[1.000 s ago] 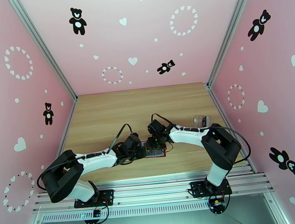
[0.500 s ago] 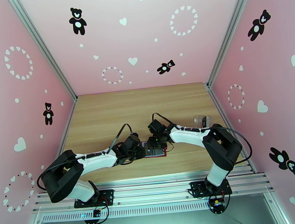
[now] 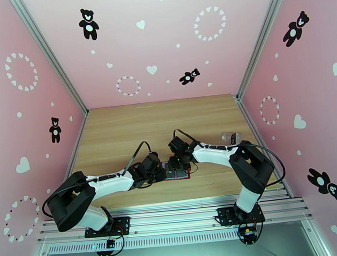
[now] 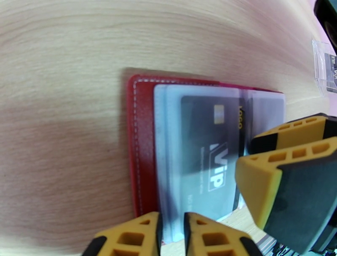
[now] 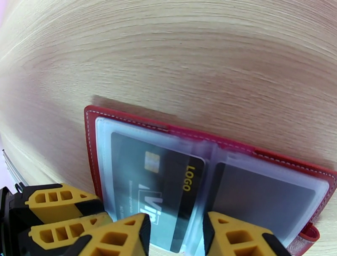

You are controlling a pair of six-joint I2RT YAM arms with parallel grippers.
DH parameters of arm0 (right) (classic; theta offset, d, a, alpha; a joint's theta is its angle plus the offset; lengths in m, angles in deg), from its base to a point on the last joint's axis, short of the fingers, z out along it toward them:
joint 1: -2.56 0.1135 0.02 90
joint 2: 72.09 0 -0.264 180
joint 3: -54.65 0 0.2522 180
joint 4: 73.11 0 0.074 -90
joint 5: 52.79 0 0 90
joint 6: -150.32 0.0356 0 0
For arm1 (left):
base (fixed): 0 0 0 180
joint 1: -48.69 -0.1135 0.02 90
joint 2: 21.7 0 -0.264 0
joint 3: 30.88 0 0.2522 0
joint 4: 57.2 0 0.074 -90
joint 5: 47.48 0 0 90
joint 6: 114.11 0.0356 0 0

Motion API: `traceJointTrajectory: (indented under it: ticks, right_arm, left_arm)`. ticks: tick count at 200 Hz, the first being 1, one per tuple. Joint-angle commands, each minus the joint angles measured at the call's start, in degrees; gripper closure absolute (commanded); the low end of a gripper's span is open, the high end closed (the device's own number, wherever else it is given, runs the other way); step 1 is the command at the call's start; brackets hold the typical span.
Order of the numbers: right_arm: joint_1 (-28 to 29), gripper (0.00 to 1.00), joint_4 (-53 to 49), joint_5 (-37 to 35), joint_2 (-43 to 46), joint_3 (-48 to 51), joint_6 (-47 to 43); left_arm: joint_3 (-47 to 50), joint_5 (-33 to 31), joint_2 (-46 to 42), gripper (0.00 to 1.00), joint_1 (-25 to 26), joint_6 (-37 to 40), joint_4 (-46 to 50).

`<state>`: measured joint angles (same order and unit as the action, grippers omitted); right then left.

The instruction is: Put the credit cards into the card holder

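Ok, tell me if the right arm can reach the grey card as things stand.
Probably yes: the right fingers straddle the grey card's near edge in the open card holder; nothing blocks them.

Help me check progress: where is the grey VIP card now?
In the left wrist view, the grey VIP card lies tucked in the clear pockets of the open red card holder, on the table's near middle.

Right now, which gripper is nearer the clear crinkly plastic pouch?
Right. The right gripper is over the dark-red card holder, left of the clear plastic pouch; the left gripper is at the holder's left edge.
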<state>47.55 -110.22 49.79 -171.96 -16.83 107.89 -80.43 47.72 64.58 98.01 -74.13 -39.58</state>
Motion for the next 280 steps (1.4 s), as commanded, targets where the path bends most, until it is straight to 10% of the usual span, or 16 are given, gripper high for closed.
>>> traceJointTrajectory:
  ticks: [1,280]
  right_arm:
    - [0.2,0.60,-0.1,1.3,-1.7,-1.3,0.0]
    - [1.1,0.66,-4.0,-2.7,4.4,-2.8,-1.6]
  left_arm:
    - [0.1,0.6,0.7,0.78,0.4,-0.1,0.0]
    - [1.6,-1.5,-6.4,0.68,0.4,-0.1,3.6]
